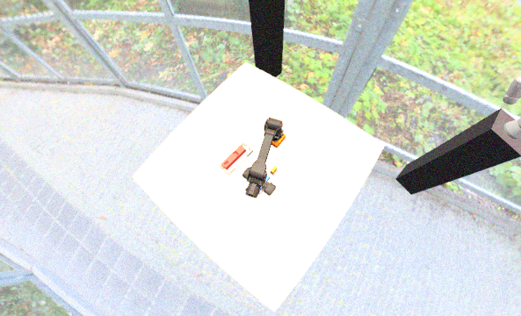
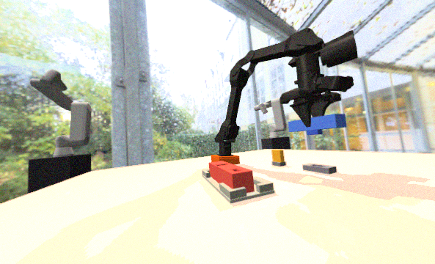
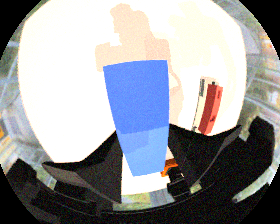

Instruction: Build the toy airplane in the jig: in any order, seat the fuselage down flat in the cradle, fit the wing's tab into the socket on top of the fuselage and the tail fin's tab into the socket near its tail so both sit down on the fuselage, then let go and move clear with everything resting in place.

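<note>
- One blue wing (image 2: 317, 122) (image 3: 138, 97) was raised above a pale surface (image 1: 304, 228) (image 2: 129, 220), gripped in a half-open pincer (image 2: 314, 119) (image 3: 140, 127).
- The red fuselage (image 1: 234, 157) (image 2: 232, 175) (image 3: 210, 110) lay in the gray cradle (image 2: 232, 194).
- A yellow fin (image 1: 273, 169) (image 2: 277, 156) stood upright nearby.
- Gray-framed glazing (image 1: 124, 17) (image 2: 130, 81) and foliage surrounded the room.

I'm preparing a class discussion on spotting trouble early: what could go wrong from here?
The gripper holds the blue wing aloft, so it might slip or twist. Its small tab underneath could miss the socket on the red fuselage. A sideways touch might knock the fuselage askew.
</note>
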{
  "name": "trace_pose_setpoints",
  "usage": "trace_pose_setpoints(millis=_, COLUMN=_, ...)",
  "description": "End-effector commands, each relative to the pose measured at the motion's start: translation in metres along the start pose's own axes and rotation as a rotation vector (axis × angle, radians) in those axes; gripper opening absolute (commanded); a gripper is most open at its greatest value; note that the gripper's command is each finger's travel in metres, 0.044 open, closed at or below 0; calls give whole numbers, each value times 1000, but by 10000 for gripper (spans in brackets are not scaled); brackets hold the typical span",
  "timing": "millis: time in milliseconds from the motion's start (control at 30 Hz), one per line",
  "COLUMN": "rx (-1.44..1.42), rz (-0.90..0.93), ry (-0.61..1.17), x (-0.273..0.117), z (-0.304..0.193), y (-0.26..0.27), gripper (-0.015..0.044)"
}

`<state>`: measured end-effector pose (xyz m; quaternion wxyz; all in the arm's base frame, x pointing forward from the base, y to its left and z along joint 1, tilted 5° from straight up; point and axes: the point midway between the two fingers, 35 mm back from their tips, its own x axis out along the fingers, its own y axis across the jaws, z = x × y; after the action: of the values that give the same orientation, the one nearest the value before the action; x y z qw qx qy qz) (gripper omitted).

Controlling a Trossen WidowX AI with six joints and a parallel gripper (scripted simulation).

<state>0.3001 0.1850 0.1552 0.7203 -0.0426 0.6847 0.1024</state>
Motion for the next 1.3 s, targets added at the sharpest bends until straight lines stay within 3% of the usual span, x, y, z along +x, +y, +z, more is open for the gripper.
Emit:
trace_pose_setpoints(millis=0, rx=-3, rz=8, ry=-10, x=-15, z=-2, y=0, gripper=0)
trace_pose_setpoints(millis=1267, rx=-510, rz=-11, ry=-7, x=-7, z=-3, y=-106, gripper=0)
